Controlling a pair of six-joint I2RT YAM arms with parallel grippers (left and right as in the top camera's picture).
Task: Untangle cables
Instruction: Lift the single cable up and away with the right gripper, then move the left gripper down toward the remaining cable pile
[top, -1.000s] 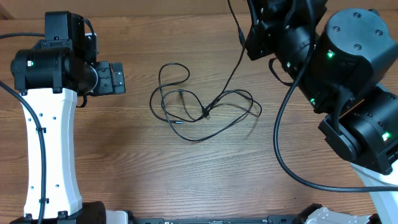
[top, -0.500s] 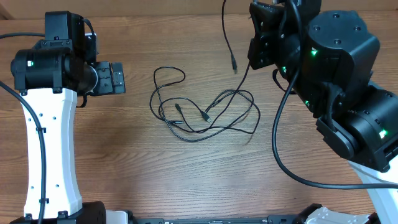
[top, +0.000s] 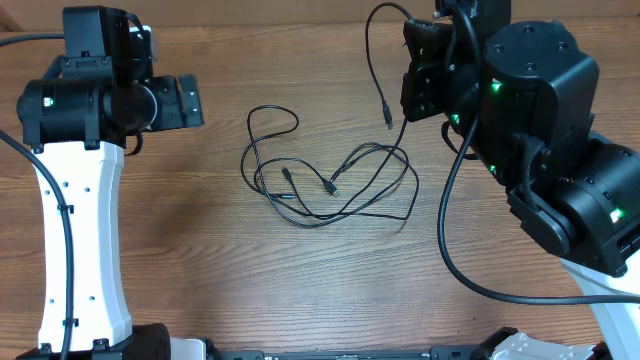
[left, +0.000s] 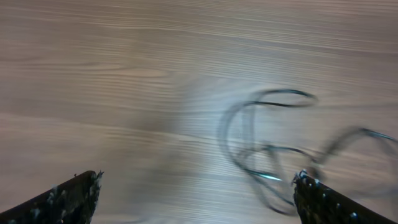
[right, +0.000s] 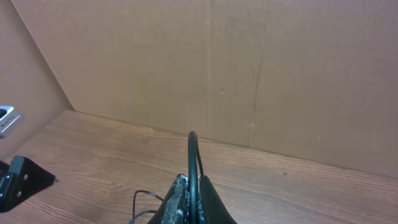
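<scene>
A tangle of thin black cables (top: 330, 182) with small silver plugs lies looped on the wooden table. My right gripper (right: 193, 186) is shut on one black cable (right: 193, 149), held high above the table. In the overhead view that cable (top: 370, 50) arcs up from the right gripper (top: 418, 40), and its free plug end (top: 387, 118) dangles above the tangle. My left gripper (top: 185, 100) is open and empty, left of the tangle. In the blurred left wrist view, the open fingers (left: 196, 190) frame bare table, with the cable loops (left: 273, 143) to the right.
The wooden table (top: 200, 250) extends around the tangle. A brown cardboard wall (right: 249, 62) stands behind the table. The left arm's white column (top: 80, 250) rises at the left and the bulky right arm (top: 570, 170) fills the right side.
The cable in my right gripper still runs down into the tangle, and its plug end now dangles. The tangle stayed in about the same place. My left gripper rose a little and is moving.
</scene>
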